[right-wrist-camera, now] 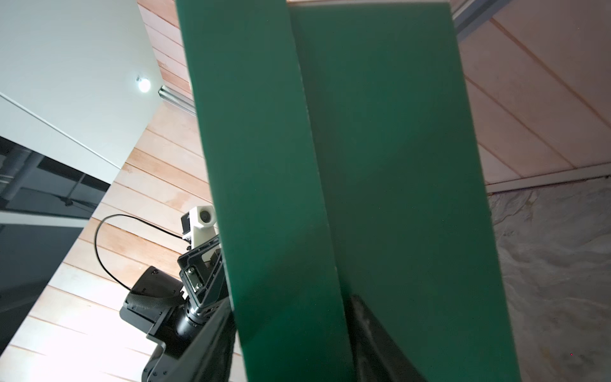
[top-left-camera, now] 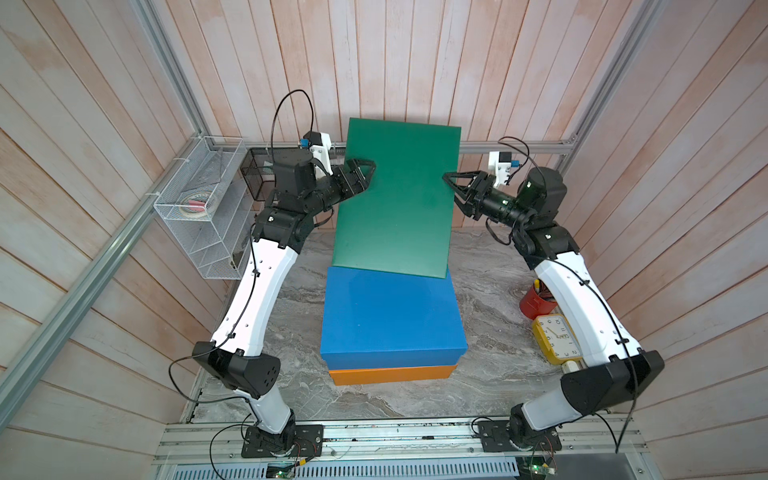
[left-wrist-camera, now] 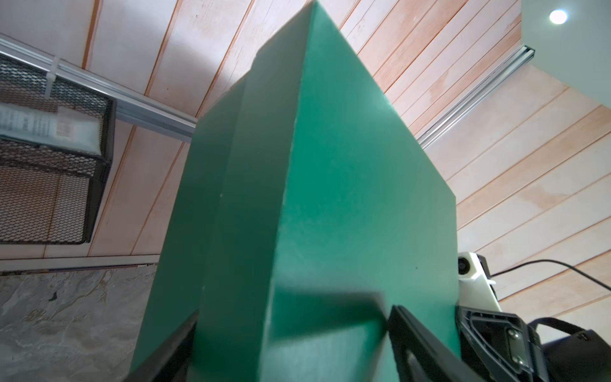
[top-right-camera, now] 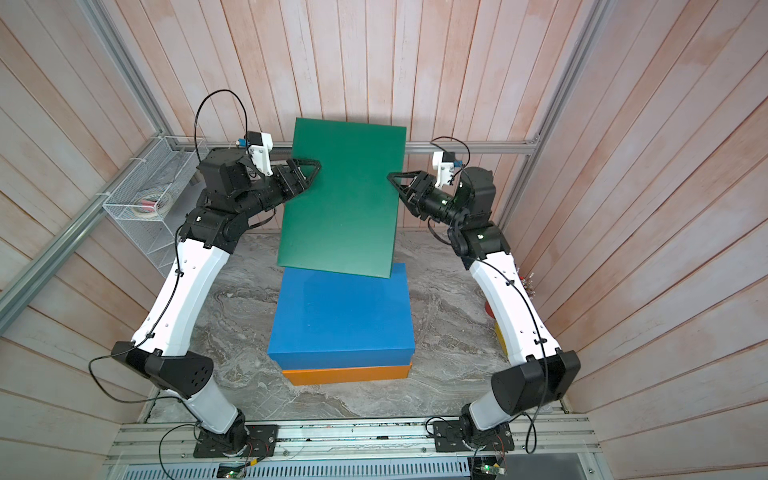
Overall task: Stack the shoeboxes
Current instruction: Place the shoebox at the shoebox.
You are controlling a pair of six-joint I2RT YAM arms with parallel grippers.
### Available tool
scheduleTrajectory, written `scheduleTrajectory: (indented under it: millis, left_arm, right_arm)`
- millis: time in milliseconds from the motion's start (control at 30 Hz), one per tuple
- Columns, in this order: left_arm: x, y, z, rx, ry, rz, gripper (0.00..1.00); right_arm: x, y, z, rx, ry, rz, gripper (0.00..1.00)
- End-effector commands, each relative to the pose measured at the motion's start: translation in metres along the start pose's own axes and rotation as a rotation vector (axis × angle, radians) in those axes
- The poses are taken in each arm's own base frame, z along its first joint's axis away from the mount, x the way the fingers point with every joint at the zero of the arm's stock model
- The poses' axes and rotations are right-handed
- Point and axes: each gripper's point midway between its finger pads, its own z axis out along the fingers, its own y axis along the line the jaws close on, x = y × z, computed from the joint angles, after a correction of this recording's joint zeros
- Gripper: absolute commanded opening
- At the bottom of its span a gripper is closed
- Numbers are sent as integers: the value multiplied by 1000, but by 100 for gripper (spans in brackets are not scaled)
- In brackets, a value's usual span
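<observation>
The green box (top-left-camera: 395, 199) hangs tilted over the blue box (top-left-camera: 390, 316) stacked on the orange box (top-left-camera: 390, 375); left jaws and right jaws clamp its opposite long sides.

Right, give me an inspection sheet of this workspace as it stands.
Surface: grey marble-patterned tabletop, no spills seen.
Job's things: blue shoebox sits on orange shoebox; green shoebox held aloft, tilted, overlapping the blue one's rear edge from above.
Clutter: red cup and yellow clock beside the right arm.
Grippers: left gripper and right gripper clamp opposite sides of the green shoebox.
Cables: black cables loop off both wrists, away from the boxes.
Surroundings: wood-plank walls; white wire rack and black mesh basket at the left rear.
</observation>
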Motion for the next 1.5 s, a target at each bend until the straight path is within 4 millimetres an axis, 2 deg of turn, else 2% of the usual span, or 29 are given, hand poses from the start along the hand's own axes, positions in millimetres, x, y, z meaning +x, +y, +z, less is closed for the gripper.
scheduleTrajectory:
  millis: [0, 200, 300, 467, 600, 767, 933, 1200, 1467]
  left_arm:
    - [71, -108, -16, 418, 250, -10, 87]
    - [86, -105, -27, 423, 295, -11, 86]
    - [100, -97, -26, 419, 334, -18, 87]
    - [113, -86, -26, 404, 381, -18, 87]
    - [118, -81, -26, 409, 406, -18, 88]
    - [119, -54, -22, 360, 420, -16, 88]
    - [112, -34, -21, 323, 409, -5, 89]
    - [104, -3, -18, 259, 397, -3, 93]
    - [105, 11, -6, 230, 392, -12, 93]
  right_arm:
    - [88, 25, 12, -105, 236, 99, 54]
    - [133, 24, 1, -53, 222, 148, 54]
    - [152, 16, -5, -14, 217, 174, 55]
    - [174, 6, -16, 19, 190, 217, 55]
    - [182, 4, -18, 41, 186, 215, 56]
    - [181, -10, -17, 86, 174, 187, 57]
    - [170, -21, -19, 109, 165, 168, 59]
    - [154, -45, -35, 169, 166, 155, 66]
    - [137, -62, -41, 179, 167, 138, 70]
